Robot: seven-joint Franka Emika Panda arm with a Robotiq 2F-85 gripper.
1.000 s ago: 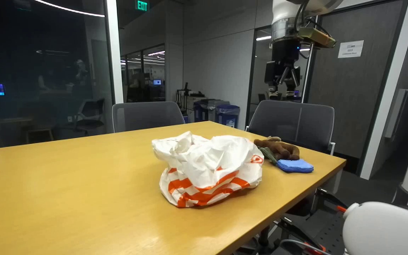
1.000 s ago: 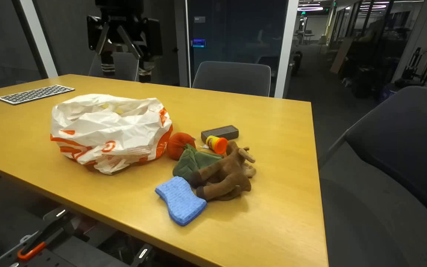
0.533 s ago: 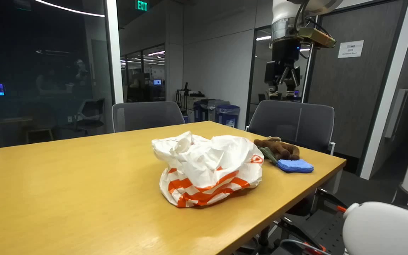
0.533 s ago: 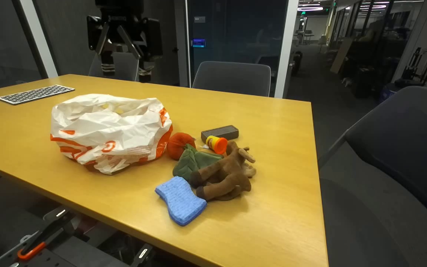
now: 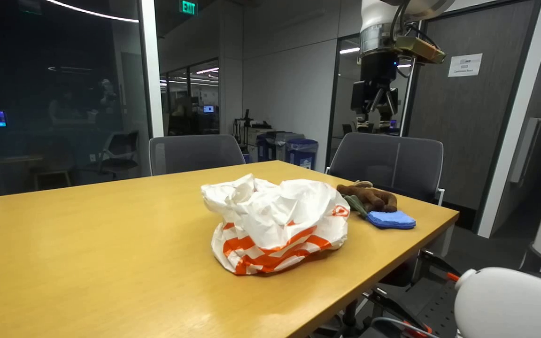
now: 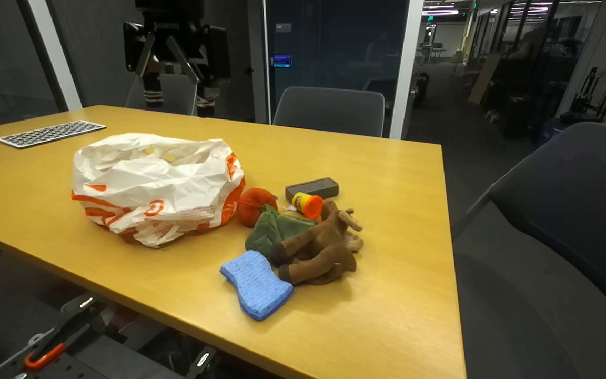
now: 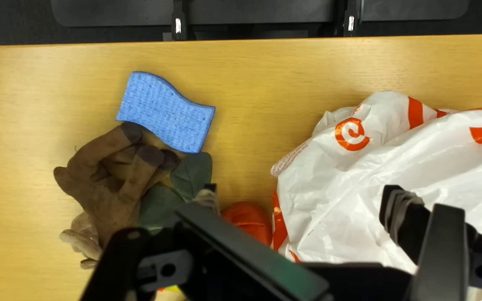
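Gripper (image 6: 179,101): jaws wide apart, well above the surface (image 6: 397,310). Plastic bag (image 6: 158,184), white with orange print: crumpled on the surface, partly behind the jaws in the wrist view. Round orange-red item (image 6: 253,207): beside the bag. Green leafy piece (image 6: 276,234): between that item and a brown plush animal (image 6: 332,239). Blue sponge (image 6: 257,284): beside the animal.

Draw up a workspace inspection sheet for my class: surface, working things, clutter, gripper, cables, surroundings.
Surface: wooden table, slightly glossy.
Working things: crumpled plastic bag; orange plush and green cloth leaves near it; blue sponge by plush moose.
Clutter: Play-Doh tub on its side by gray block; keyboard apart.
Gripper: Robotiq gripper open, holding nothing, above the table.
Cables: black cables on the arm.
Surroundings: gray chairs, recycling bin, EXIT sign.
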